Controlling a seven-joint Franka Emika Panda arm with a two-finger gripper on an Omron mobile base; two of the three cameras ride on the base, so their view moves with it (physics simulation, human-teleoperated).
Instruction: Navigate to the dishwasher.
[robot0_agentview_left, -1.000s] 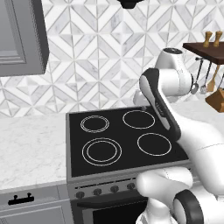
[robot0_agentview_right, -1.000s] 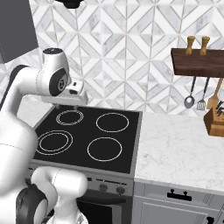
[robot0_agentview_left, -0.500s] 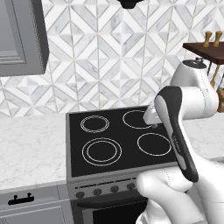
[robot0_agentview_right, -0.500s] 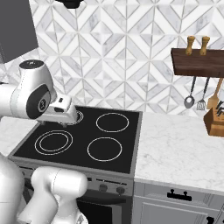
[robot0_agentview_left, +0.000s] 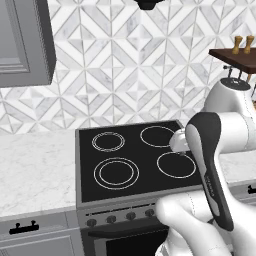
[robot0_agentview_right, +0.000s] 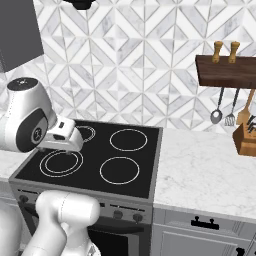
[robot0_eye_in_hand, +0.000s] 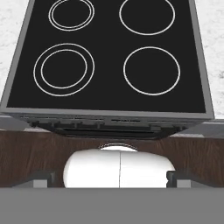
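Note:
The dishwasher is out of view. My gripper hangs above the front of the oven, pointing down, its two dark fingertips set wide apart and open with nothing between them. The white hand hovers over the left burners of the black cooktop. In the left base view the hand pokes out from behind my own forearm, above the right burners.
The oven's knob row runs along its front. Marble counters flank it, with grey drawers below. A wooden shelf with shakers, hanging utensils and a knife block stand right. A dark wood floor lies below.
The arm has folded down and back toward the base, and the hand has dropped from near the backsplash to low over the cooktop's front. The kitchen has barely shifted in the base views.

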